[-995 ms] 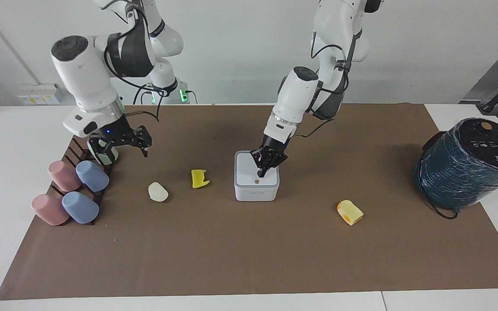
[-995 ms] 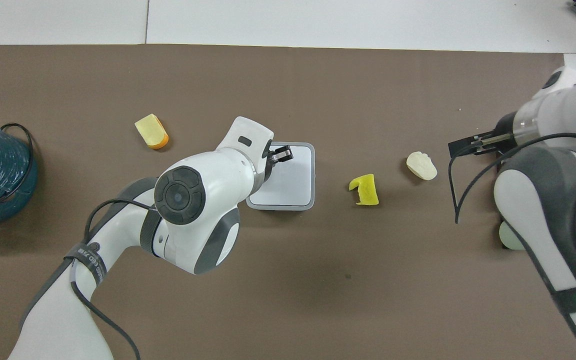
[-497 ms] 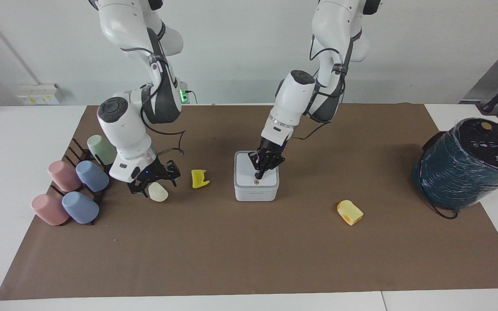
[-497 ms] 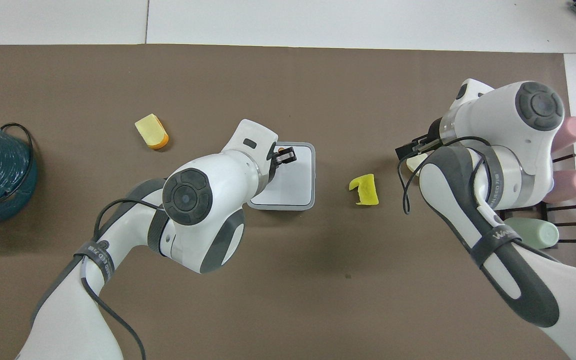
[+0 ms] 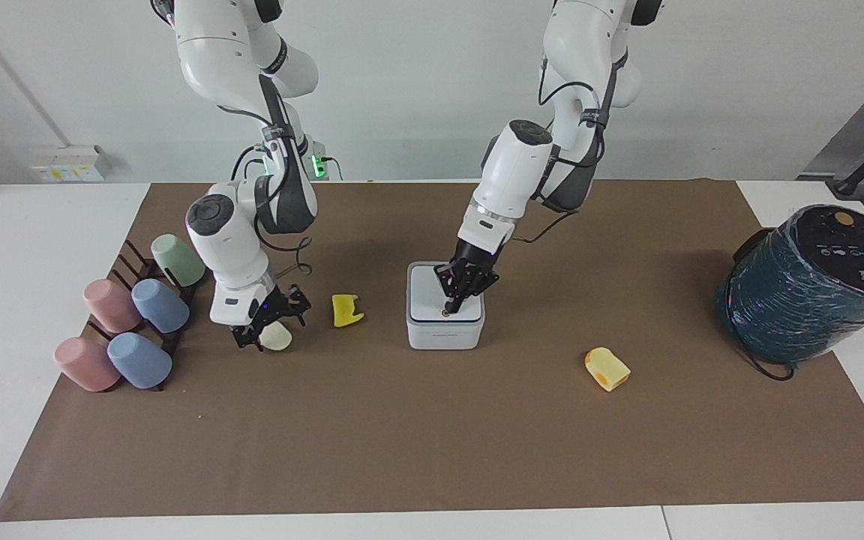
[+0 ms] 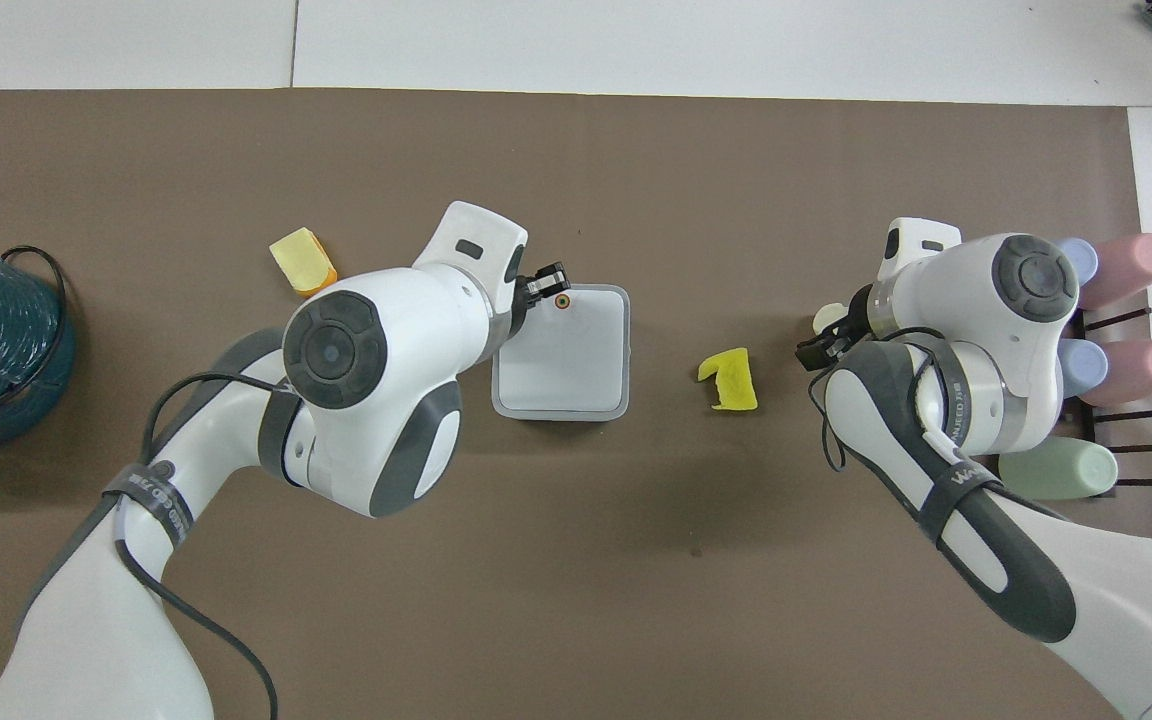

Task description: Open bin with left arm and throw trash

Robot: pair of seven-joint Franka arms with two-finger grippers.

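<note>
The white bin [image 5: 445,330] stands mid-table with its grey-rimmed lid [image 6: 566,355] down. My left gripper [image 5: 450,305] is shut, its tip resting on the lid at the orange dot [image 6: 562,300]. My right gripper [image 5: 271,326] is open and low at the pale cream lump [image 5: 277,337], its fingers spread around it. The lump peeks out beside the wrist in the overhead view [image 6: 826,320]. The bright yellow jagged piece [image 5: 346,310] lies between the lump and the bin. The yellow-orange bread chunk [image 5: 607,368] lies toward the left arm's end, farther from the robots than the bin.
A rack of pastel cups [image 5: 132,315] stands at the right arm's end, close beside the right gripper. A big dark-teal wrapped cylinder [image 5: 807,285] stands at the left arm's end. A brown mat [image 5: 432,450] covers the table.
My right arm came down from above the cup rack to the cream lump. My left gripper's tip barely moved, staying at the orange dot.
</note>
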